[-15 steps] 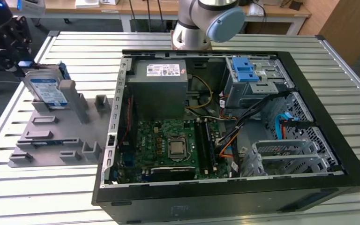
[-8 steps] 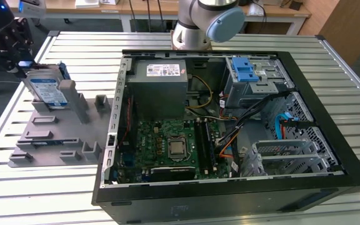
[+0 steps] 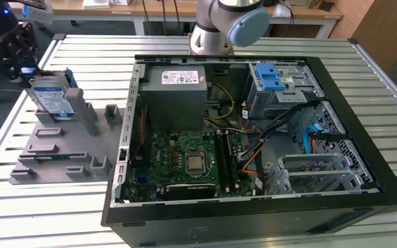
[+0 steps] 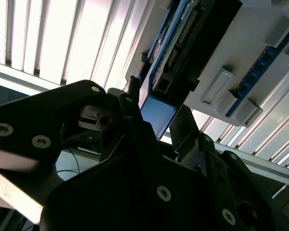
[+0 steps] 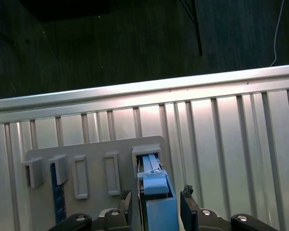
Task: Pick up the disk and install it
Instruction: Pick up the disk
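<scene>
Hovering at the far corner of the grey fixture plate (image 3: 54, 155) in the exterior view, I, the gripper (image 3: 25, 64), hang just over the disk (image 3: 52, 98). The disk stands upright on its edge in a slot of that plate, label facing the camera. The open computer case (image 3: 254, 222) lies just beside the plate on the exterior view's right, with the grey power-supply box (image 3: 178, 98) inside it, on the half nearer the plate. Plate and case both rest on the slatted metal table (image 3: 88, 57).

In the second wrist view my gripper (image 4: 156, 108) straddles the blue end of the disk (image 4: 180, 45), one dark finger (image 4: 132, 115) on each side. The disk still sits in the plate (image 4: 250, 24).

In the first wrist view the disk (image 5: 156, 190) rises out of the slot at the plate's (image 5: 94, 154) edge and runs between my fingers (image 5: 188, 207). My gripper (image 5: 156, 204) has its jaws spread around the blue frame, with a thin dark gap on each side, so I am not pinching it. The table (image 5: 221, 134) shows past the plate.
</scene>
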`<state>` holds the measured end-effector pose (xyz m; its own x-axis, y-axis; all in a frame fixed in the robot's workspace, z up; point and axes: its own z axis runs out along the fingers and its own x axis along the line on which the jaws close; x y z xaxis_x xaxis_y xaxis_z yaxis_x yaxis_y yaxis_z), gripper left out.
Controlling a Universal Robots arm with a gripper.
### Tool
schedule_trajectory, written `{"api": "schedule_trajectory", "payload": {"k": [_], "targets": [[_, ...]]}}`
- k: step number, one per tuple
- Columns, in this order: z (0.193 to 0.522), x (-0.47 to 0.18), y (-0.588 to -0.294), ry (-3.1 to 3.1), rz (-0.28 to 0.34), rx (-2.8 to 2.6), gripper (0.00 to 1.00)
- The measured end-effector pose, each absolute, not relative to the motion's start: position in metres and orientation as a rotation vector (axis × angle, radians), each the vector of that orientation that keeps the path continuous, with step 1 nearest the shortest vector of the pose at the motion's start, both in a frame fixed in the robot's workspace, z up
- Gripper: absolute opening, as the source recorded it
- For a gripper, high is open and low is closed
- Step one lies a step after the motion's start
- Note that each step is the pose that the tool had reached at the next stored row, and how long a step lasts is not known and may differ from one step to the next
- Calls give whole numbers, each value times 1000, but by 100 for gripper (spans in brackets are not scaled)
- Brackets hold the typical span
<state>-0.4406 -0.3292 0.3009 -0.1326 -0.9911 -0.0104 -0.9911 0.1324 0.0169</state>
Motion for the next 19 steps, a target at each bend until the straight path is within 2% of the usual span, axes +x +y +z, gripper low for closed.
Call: {"api": "schedule_trajectory", "payload": {"k": [19], "targets": [[290,-441,-328,-2361,-31,2067,52]]}}
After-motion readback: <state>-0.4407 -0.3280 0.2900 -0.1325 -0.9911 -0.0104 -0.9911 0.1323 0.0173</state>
